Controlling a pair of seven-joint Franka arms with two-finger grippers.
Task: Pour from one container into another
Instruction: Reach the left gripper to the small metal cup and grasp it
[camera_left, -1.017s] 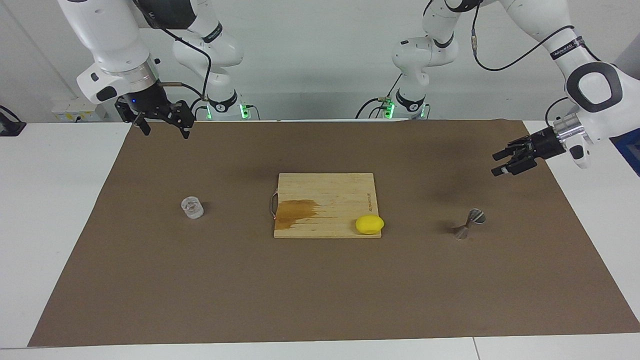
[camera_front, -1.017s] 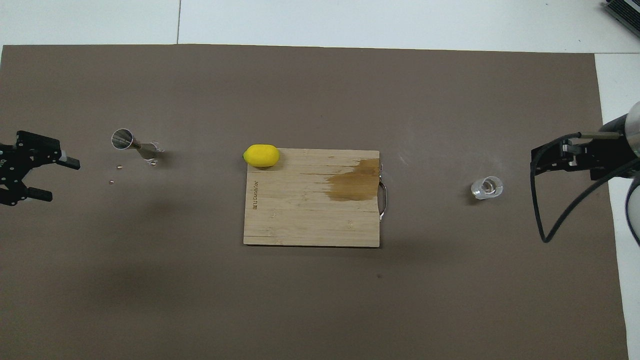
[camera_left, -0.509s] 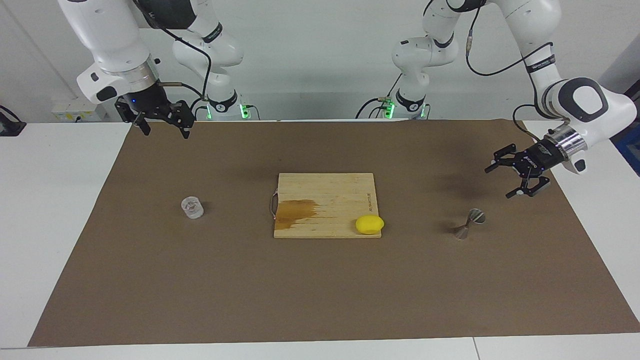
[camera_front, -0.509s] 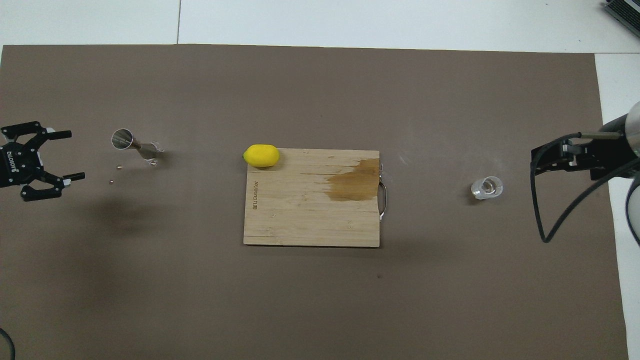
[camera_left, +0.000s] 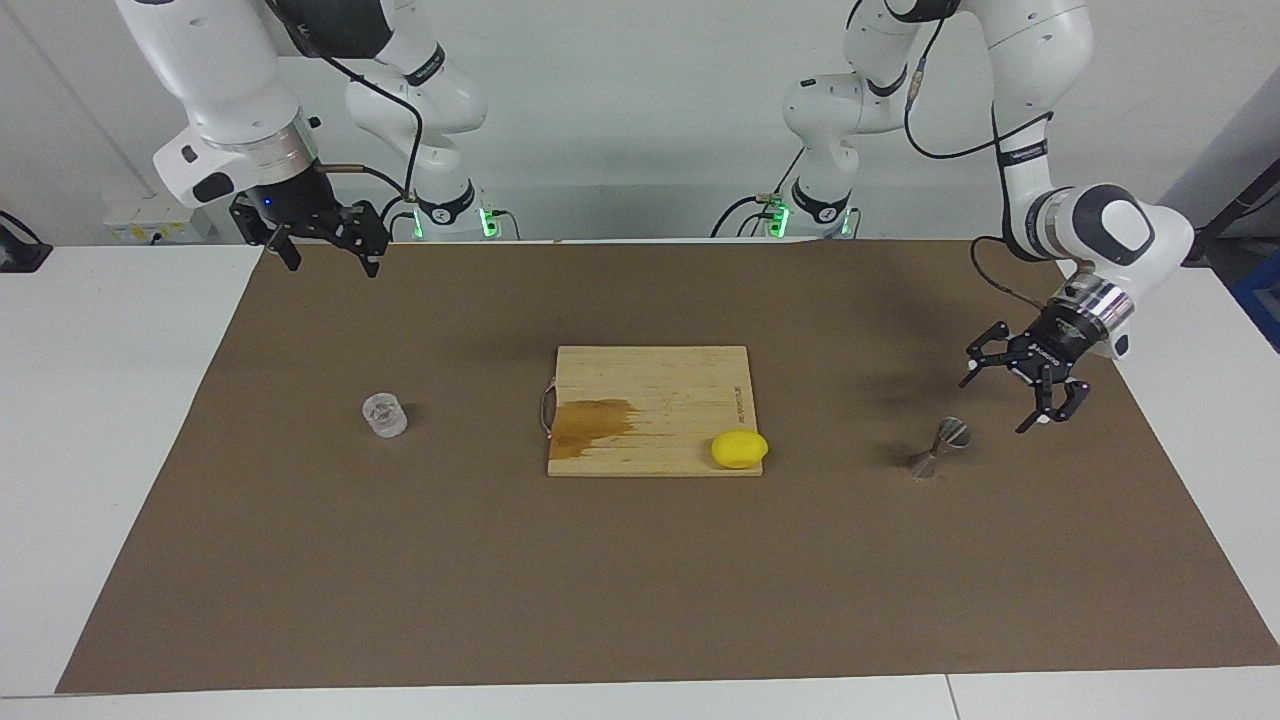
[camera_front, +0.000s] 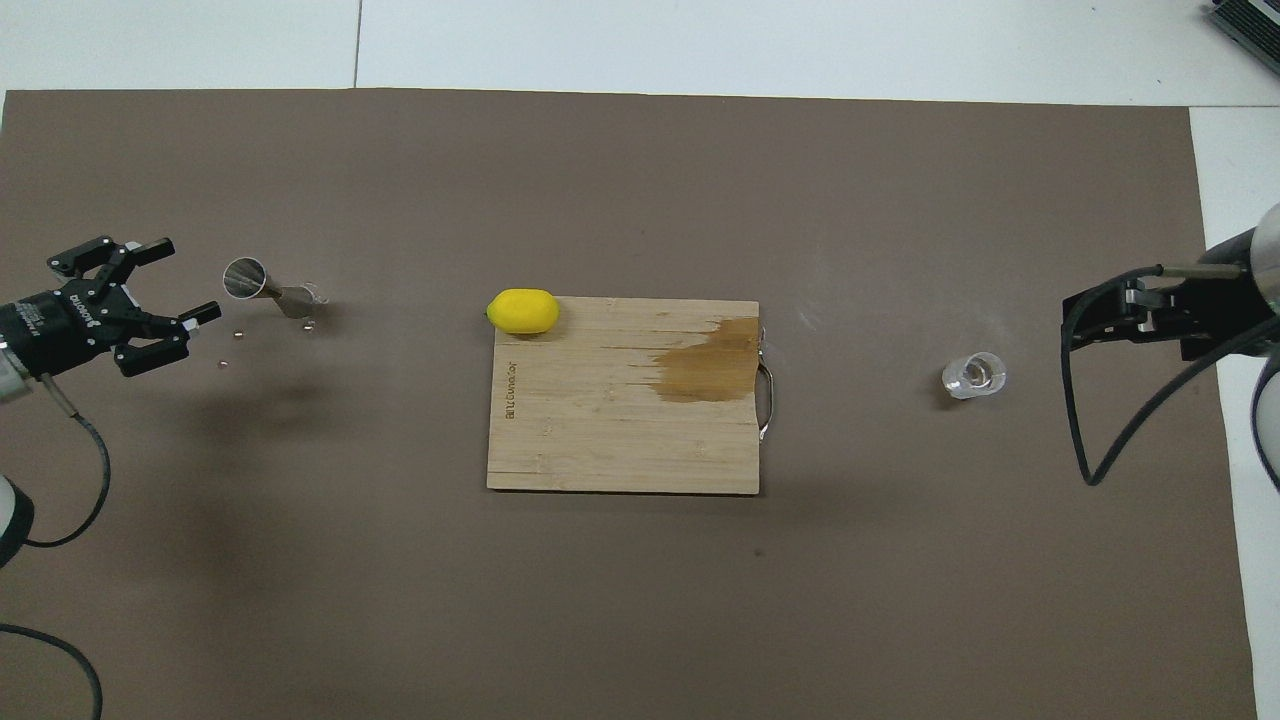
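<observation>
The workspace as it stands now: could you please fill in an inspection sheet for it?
Surface: brown mat on a white table.
Job's things: glass cup upright toward the right arm's end; jigger toward the left arm's end, untouched.
Clutter: stained cutting board with a lemon at its corner.
Grippers: left gripper open, raised beside the jigger; right gripper waits.
Cables: black, along both arms.
Surroundings: white wall and the arms' bases behind the table.

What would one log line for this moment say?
left pincer: open, beside jigger | right pincer: waiting, open | glass cup: untouched | pour: not begun
</observation>
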